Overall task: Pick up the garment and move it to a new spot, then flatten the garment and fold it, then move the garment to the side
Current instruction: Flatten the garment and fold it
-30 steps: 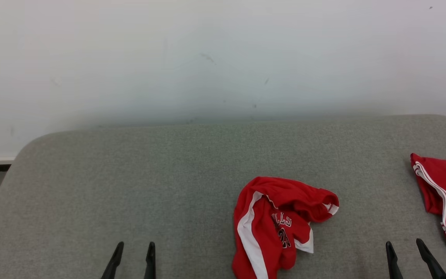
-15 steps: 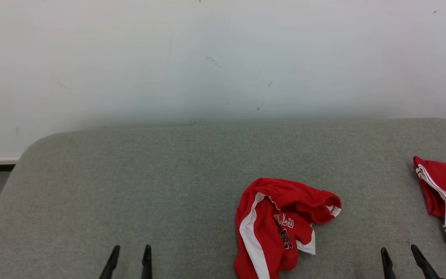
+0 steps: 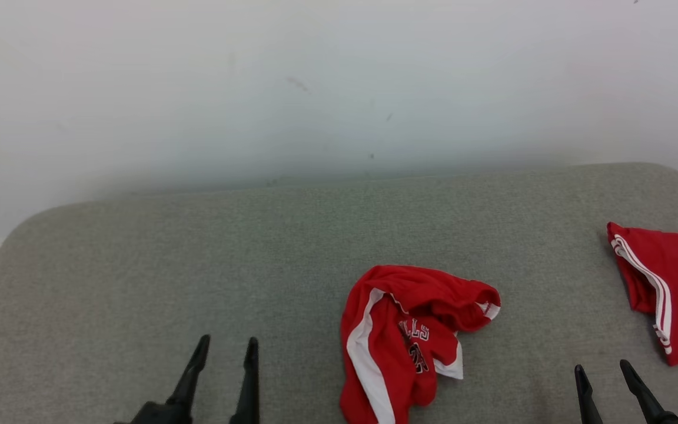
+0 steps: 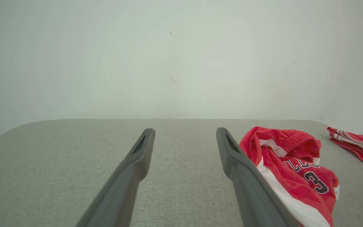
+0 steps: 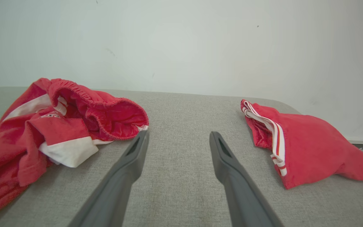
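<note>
A pale wall [image 3: 339,88] backs a wide grey padded surface [image 3: 139,265]. At its right edge lies a folded red piece [image 3: 668,282] with white stripes, well apart from the work.

The garment [image 3: 409,330], red shorts with white side panels and lettering, lies crumpled near the front edge of the surface, right of centre. Its long axis runs roughly from near to far. The elastic waistband bunches at the far right end, and the legs trail towards the robot and out of the head view's bottom edge.

It sits between the two tools, to the right of the left tool [image 3: 228,340] and to the left of the right tool [image 3: 601,365]. Both tools have their fingers spread wide, hold nothing and touch no cloth. The gaps look about even. The left seems slightly closer to the white side panel, and the right is closer to the waistband, which lies just beside its left finger in the right wrist view. Either could reach in sideways, but a left-tool pickup looks likely.

Against the picture half a second earlier, the whole scene has slid left and up, which is the camera moving. The left tool, though, has risen higher in the head view and shifted towards the garment, more than that slide explains. The right tool has barely changed.
</note>
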